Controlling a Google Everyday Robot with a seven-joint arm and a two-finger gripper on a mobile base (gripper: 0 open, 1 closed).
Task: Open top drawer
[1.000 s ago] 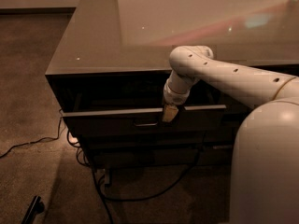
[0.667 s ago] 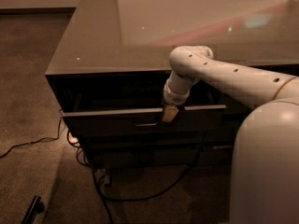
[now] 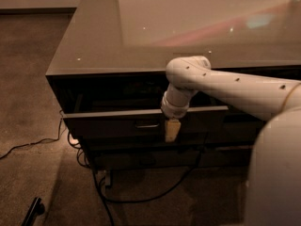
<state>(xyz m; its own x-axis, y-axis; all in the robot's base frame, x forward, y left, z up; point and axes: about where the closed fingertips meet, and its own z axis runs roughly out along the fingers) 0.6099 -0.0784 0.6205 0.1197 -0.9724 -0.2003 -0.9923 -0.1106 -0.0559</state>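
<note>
Hanging gripper before top drawer, seemingly ajar

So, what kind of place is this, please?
Probably an office or lab room: concrete floor, loose cables on it, and a glossy-topped cabinet. The pincer hangs before the top drawer, beside its handle.
</note>
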